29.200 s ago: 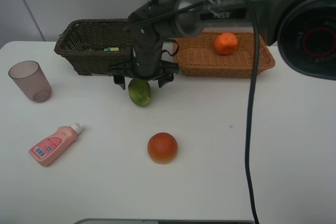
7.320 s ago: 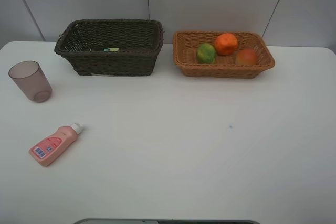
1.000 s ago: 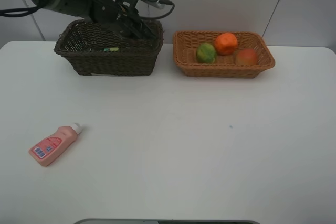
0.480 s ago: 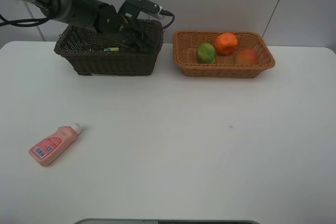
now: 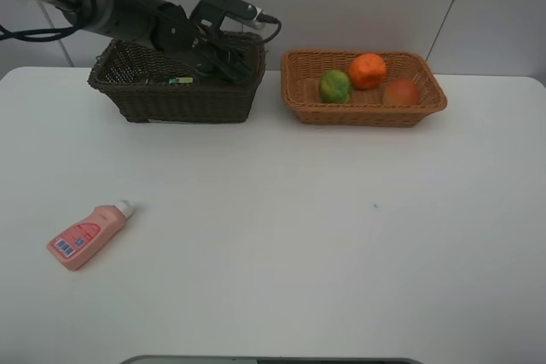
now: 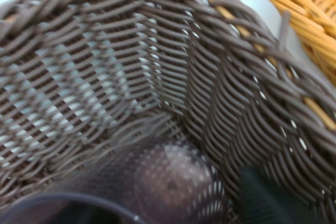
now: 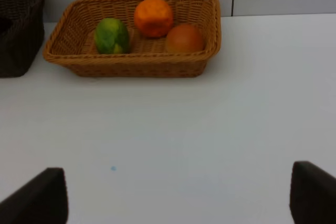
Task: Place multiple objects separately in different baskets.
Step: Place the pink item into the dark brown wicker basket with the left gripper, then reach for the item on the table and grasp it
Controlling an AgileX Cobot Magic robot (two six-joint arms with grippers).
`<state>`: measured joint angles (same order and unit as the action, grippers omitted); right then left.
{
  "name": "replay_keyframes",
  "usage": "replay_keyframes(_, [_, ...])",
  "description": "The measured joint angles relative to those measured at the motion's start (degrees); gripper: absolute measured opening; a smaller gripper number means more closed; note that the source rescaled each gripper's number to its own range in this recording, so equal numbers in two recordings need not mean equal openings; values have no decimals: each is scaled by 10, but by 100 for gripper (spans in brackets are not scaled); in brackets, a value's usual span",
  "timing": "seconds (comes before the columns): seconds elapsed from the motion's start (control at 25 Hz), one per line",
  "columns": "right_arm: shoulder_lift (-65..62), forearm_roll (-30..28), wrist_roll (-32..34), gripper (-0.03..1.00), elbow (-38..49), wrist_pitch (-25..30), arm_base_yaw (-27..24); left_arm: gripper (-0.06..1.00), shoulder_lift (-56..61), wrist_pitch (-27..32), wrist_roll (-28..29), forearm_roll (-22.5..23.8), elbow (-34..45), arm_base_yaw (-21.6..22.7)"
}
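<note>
Left end effector [image 5: 223, 55] is seen down inside the dark brown basket [image 5: 175, 100], at its end nearest the tan basket [image 5: 363, 111]. In the left wrist view the mauve cup [image 6: 173, 179] sits close to the lens at the bottom of the frame, still between the jaws; one dark finger shows at the lower right, and the jaws are opening to release the cup.

Step in hand is judged as cup drop-off into the dark basket, release likely underway.

Right end effector [image 7: 178, 198] is spread wide, nothing held, hovering over bare surface [image 5: 341, 236] short of the tan basket. Tangerine [image 5: 368, 70], green-yellow fruit [image 5: 335, 86] and red-orange fruit [image 5: 400, 91] are already sorted into the tan basket.

Pink bottle [image 5: 86, 235] is left lying on its side on the surface, well apart from both baskets, on the left arm's side.

Next move: the cup must be fully released, the left arm lifted clear of the basket rim, then the pink bottle picked across its body and carried to the dark basket.
</note>
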<state>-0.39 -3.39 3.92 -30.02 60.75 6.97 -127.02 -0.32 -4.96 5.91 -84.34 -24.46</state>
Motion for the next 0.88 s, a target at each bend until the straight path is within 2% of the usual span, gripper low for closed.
replay_keyframes(0.04, [0,0,0,89,0,0,0,68,0,0,0,0,0,0])
replay_keyframes(0.08, [0,0,0,89,0,0,0,86,3,-2,0,0,0,0])
replay_keyframes(0.2, [0,0,0,89,0,0,0,94,11,3,0,0,0,-1])
replay_keyframes(0.44, [0,0,0,89,0,0,0,95,56,47,0,0,0,-1])
replay_keyframes(0.72, [0,0,0,89,0,0,0,95,129,165,0,2,5,-6])
replay_keyframes(0.88, [0,0,0,89,0,0,0,95,193,208,4,2,50,-15])
